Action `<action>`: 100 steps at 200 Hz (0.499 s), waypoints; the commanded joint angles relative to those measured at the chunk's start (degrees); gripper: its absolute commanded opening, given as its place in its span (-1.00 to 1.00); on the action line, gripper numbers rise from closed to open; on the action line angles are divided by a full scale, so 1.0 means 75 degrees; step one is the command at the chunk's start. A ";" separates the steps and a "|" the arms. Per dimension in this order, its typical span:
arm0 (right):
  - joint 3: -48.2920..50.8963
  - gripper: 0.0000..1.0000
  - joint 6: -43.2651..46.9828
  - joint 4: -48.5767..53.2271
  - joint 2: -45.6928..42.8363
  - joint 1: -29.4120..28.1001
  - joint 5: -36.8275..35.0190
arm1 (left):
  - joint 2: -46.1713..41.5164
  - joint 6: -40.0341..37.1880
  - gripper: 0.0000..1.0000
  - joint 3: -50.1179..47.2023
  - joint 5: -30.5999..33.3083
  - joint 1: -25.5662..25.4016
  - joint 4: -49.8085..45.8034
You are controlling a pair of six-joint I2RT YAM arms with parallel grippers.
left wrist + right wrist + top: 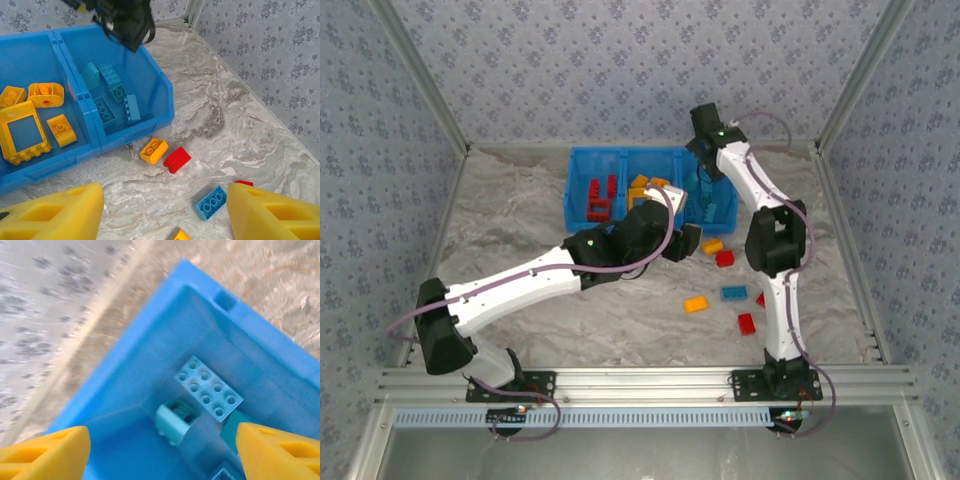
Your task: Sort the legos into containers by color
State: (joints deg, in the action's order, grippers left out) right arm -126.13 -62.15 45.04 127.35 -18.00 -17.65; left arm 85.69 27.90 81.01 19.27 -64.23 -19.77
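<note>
**A:** From above?
**B:** A marbled table [520, 230] with floral wallpaper [620, 60] all round. The blue bin [576, 160] is at the back, and loose legos [724, 258] lie right of centre.
**A:** Left wrist?
**B:** The left gripper [160, 215] is spread and empty over marble beside the bin.
**A:** Right wrist?
**B:** The right gripper [160, 450] is spread and empty above teal bricks [209, 387] in the bin.

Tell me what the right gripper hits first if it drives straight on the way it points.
Probably the small pale teal brick lying in the blue bin, almost midway between the open jaws of the right gripper. The picture is blurred, so it might slip past it onto the bin's floor.
</note>
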 commanded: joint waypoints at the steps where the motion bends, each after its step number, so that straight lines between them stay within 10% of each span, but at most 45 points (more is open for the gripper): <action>1: -0.0184 0.47 0.0581 0.0144 -0.1064 -0.0216 -0.0624 | -0.0386 0.0167 0.32 0.0015 0.0034 0.0021 -0.0123; 100: 0.5187 0.23 0.3872 -0.0379 -0.7272 -0.0507 0.1075 | 0.0070 0.1697 0.26 -0.0234 -0.1179 0.0437 -0.0796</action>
State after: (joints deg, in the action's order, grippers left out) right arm -93.17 -42.46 40.21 80.68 -21.63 -17.23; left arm 83.64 34.17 78.78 14.37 -62.83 -23.03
